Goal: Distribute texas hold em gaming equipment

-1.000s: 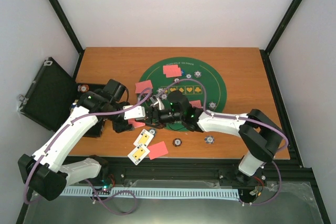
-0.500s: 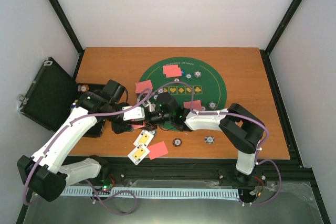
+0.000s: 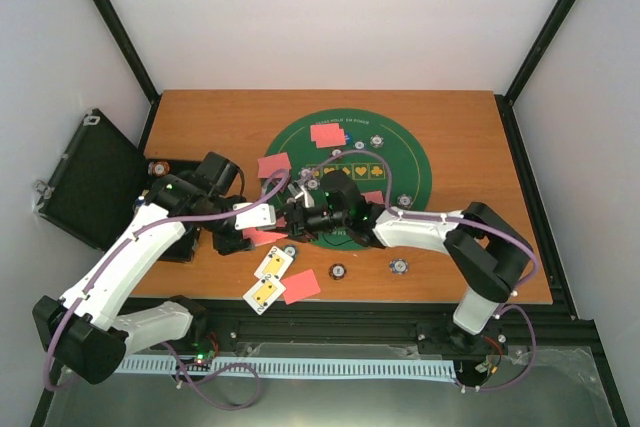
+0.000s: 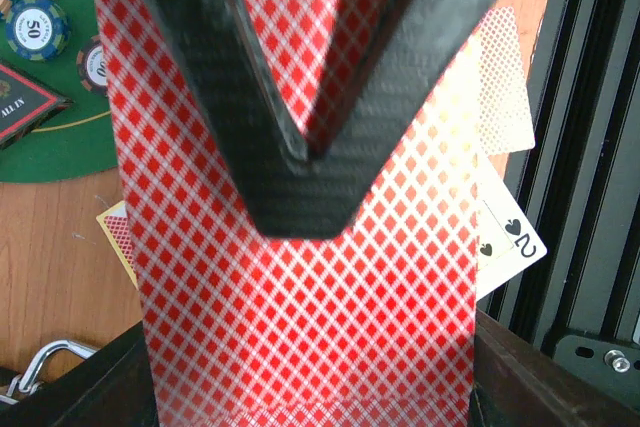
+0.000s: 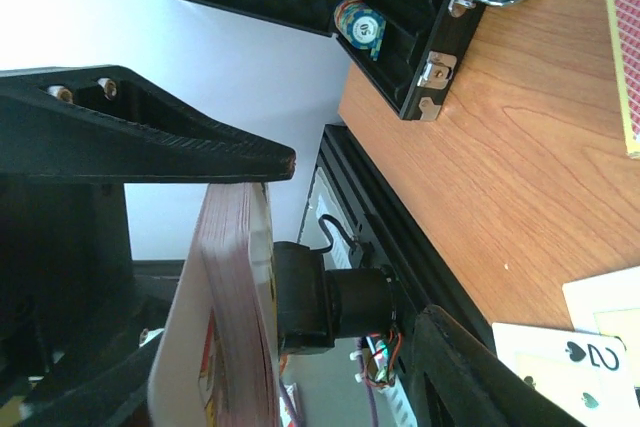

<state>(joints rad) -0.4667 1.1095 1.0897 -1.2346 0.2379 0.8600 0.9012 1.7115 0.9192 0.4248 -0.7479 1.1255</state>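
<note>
Handling the deck [image 4: 300,337] calls for a light touch. It is a loose stack of thin, glossy cards, light as a whole but apt to fan out or shed its top card if squeezed off-centre. The safest hold is across the flat faces near the middle, and a single card is best peeled off by its free edge.

The left tool [image 4: 310,152] is clenched on the stack, its 2 black fingers holding the side edges of the red diamond-patterned back that fills the left wrist view. Edge-on at the lower left of the right wrist view, the stack looks thick and reddish, with a white face turned left, raised off the wooden surface [image 5: 520,167].

The right tool [image 3: 293,219] is closing, its fingers around the stack's edge.

A 2 of spades [image 4: 505,232] lies face up at right. Striped chips [image 4: 38,27] sit at upper left by the green mat [image 4: 60,157].
</note>
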